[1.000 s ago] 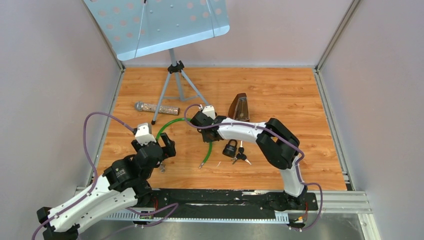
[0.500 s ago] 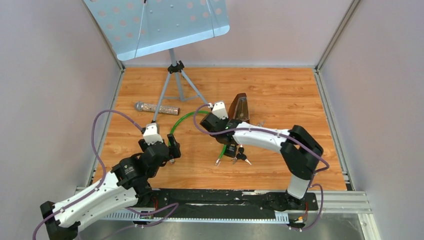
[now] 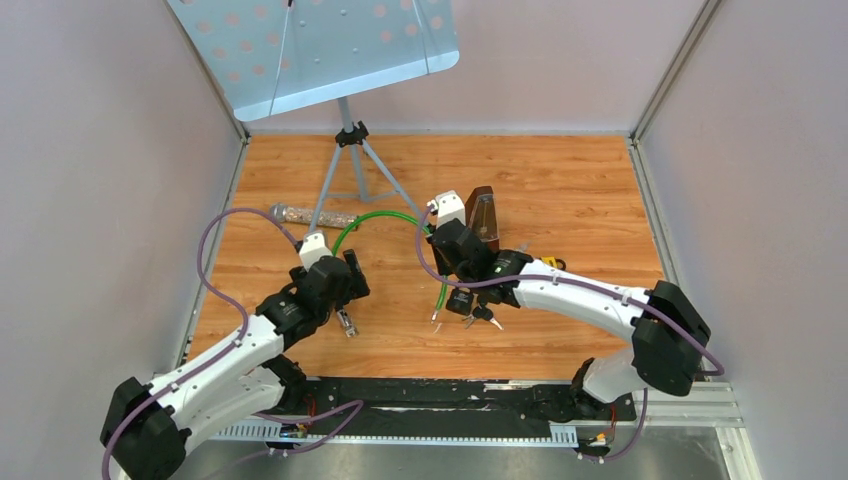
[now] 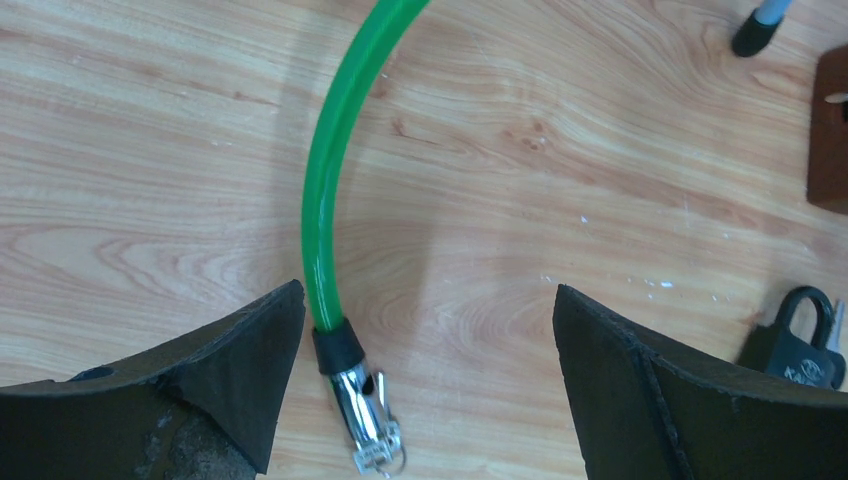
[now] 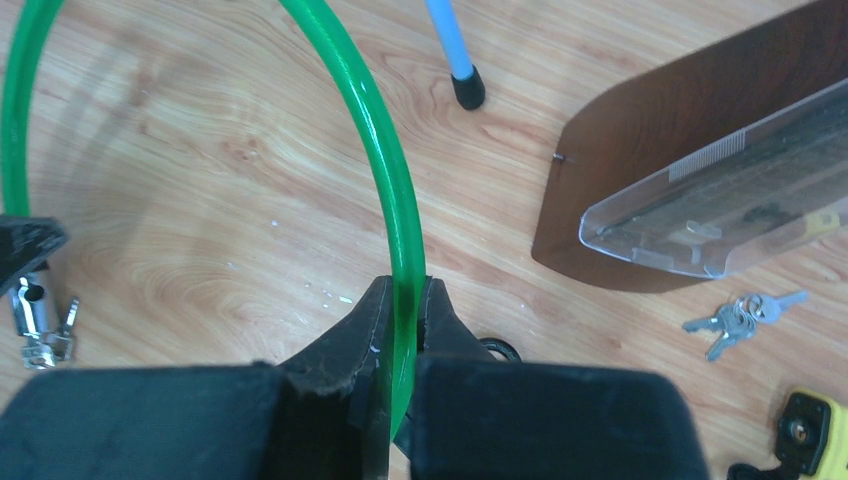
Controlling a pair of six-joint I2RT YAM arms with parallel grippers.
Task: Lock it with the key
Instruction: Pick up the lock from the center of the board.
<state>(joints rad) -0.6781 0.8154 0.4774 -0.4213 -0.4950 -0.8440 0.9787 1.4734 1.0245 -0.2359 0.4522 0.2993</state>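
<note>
Desk [image 3: 560,180] of wood carries a music stand [image 3: 310,45] at the back, its sheet cut off by the top edge. Left arm [image 3: 225,355] stretches forward and right from its base with the wrist tipped down. Its jaws are spread wide and empty, either side of the metal tip [image 4: 368,420] of a green cable [image 4: 325,200]. Right arm [image 3: 590,295] bends at the elbow and reaches left across the middle, jaws pinched tight on the cable's arc. A metronome [image 3: 483,215] sits just behind that wrist. The padlock [image 4: 800,345] lies under the right wrist, partly hidden from above and clipped at the left wrist view's edge. Keys [image 3: 483,315] lie just beside it; whether one sits in the lock cannot be told.
</note>
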